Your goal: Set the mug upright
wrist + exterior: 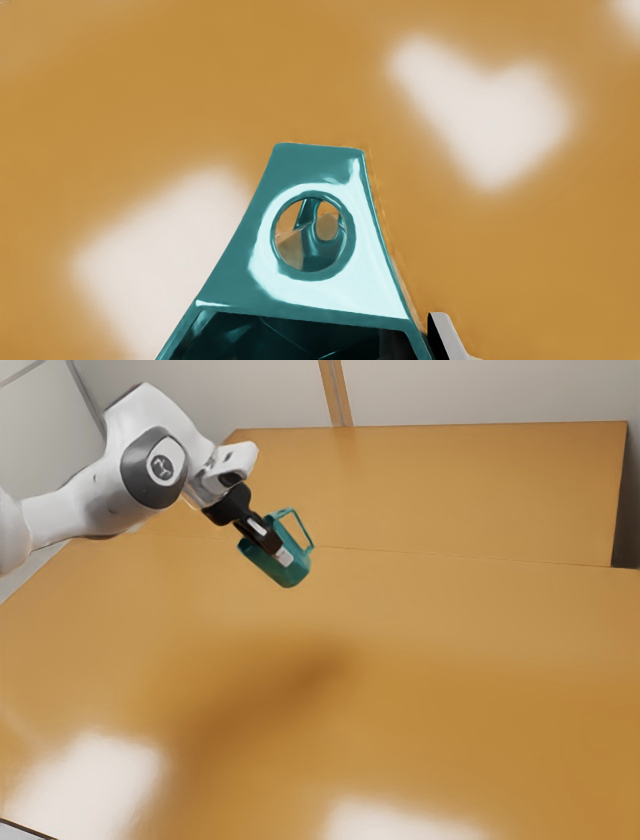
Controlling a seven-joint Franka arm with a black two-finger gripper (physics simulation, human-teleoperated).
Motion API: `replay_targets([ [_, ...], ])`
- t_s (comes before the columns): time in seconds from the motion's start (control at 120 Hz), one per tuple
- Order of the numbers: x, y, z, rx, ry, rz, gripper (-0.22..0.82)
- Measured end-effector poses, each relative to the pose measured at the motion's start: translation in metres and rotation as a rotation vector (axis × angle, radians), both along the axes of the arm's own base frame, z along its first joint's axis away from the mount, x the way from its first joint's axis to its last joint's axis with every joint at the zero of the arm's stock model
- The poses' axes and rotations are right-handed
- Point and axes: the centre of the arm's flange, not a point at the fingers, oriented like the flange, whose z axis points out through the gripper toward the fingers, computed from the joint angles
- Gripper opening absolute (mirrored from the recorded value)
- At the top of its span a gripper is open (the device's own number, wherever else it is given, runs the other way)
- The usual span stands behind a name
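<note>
mug (296,573) up in the air, tipped, mouth toward the arm (80,506) | claw (282,554) pinching its side, pretty sure one finger's inside | handle (307,536) sits clear of the grip, prob leaves room to level it above the table (450,690)

Mug (294,573): teal, glossy, flat-sided, with an angular loop handle (304,531). Held in the air above the orange-brown table (450,660), clamped by the gripper (284,557) at its wall. Tilted, not upright: mouth toward the arm and the exterior view's left, base lower, toward that view's right; handle on the upper side. Wrist view: dark hollow interior nearest the gripper; round opening in the bright face beyond.
</note>
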Motion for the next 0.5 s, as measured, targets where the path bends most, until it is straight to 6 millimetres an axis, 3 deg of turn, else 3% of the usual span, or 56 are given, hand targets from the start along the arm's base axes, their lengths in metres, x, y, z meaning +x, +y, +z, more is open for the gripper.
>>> replay_targets([
  [0.067,0.002,-0.009,-0.012,0.144,0.04,-0.027,-0.17],
  [0.242,0.004,-0.025,-0.084,0.321,0.131,0.022,-0.17],
  [0.35,-0.003,-0.014,-0.121,0.326,0.145,0.128,-0.17],
  [0.5,-0.008,0.005,-0.153,0.284,0.165,0.29,-0.17],
])
